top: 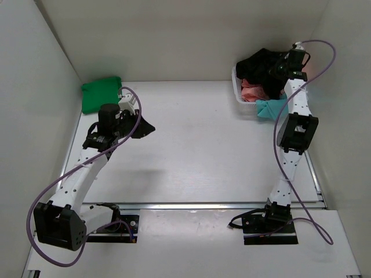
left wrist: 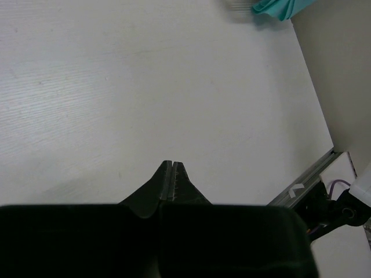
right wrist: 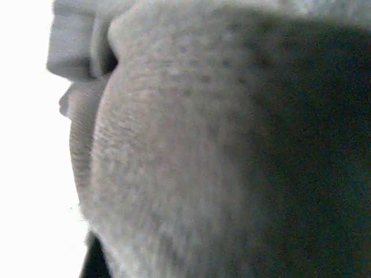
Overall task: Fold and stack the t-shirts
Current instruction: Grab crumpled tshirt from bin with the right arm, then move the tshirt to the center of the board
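Knitted cloth (right wrist: 174, 145), grey in the light and dark toward 3 o'clock, presses against the right wrist camera and fills its view, hiding that arm's fingers. From above, the right gripper (top: 279, 67) reaches into the white basket (top: 237, 87) at 1 o'clock on the table (top: 197, 150), its tip down against the black t-shirt (top: 258, 62) heaped there; whether its jaws are parted or pinching the cloth cannot be told. A coral-pink t-shirt (top: 253, 91) lies in the basket beneath the black one, and a teal t-shirt (top: 271, 108) spills over the basket's rim at 6 o'clock onto the tabletop. The green t-shirt (top: 101, 94) sits folded in the table's 10 o'clock corner. The left gripper (left wrist: 173, 169) hangs above bare tabletop at 9 o'clock, fingers pressed together and holding nothing, well apart from the basket and near the green t-shirt.
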Tool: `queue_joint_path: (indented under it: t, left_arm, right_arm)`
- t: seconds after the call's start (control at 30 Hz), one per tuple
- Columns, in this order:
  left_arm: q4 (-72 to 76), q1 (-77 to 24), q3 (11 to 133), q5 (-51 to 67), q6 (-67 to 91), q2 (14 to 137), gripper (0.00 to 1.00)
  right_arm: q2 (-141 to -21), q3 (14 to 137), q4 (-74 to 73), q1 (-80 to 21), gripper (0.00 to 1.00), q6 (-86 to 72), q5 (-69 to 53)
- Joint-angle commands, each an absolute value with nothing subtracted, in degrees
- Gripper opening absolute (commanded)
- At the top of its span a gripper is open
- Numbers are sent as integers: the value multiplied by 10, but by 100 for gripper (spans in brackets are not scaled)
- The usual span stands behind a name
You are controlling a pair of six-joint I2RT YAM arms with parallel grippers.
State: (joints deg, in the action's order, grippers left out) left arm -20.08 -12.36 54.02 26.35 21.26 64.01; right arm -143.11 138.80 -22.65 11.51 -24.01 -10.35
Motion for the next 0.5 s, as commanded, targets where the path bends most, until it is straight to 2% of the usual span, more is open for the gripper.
queue_joint_path:
  t: [0.0, 0.03, 0.07, 0.1, 0.13, 0.17, 0.2, 0.3, 0.47]
  left_arm:
    - [-174, -133, 571, 293, 229, 649, 0]
    - [-171, -127, 572, 307, 227, 649, 0]
    - [-153, -122, 568, 318, 228, 645, 15]
    - [-131, -123, 565, 333, 233, 638, 40]
    - [-122, -117, 558, 328, 241, 635, 69]
    - [-99, -108, 557, 346, 241, 623, 54]
    - [-70, -95, 562, 364, 260, 622, 1]
    - [-38, -90, 566, 377, 270, 619, 0]
    - [17, -27, 566, 366, 330, 578, 0]
  right_arm:
    - [-1263, 1380, -118, 102, 0, -234, -131]
    - [-1229, 1373, -103, 93, 0, -217, -128]
    - [-1195, 1357, -99, 83, 0, -203, -127]
    - [-1177, 1336, -85, 77, 0, -197, -133]
    - [-1141, 1325, -64, 64, 0, -185, -136]
    - [-1098, 1302, -56, 49, 0, -176, -136]
    - [-1016, 1252, -25, 5, 0, -118, -115]
    - [-921, 1186, -11, -59, 0, -58, -91]
    - [-796, 1014, -20, -95, 0, -148, -119]
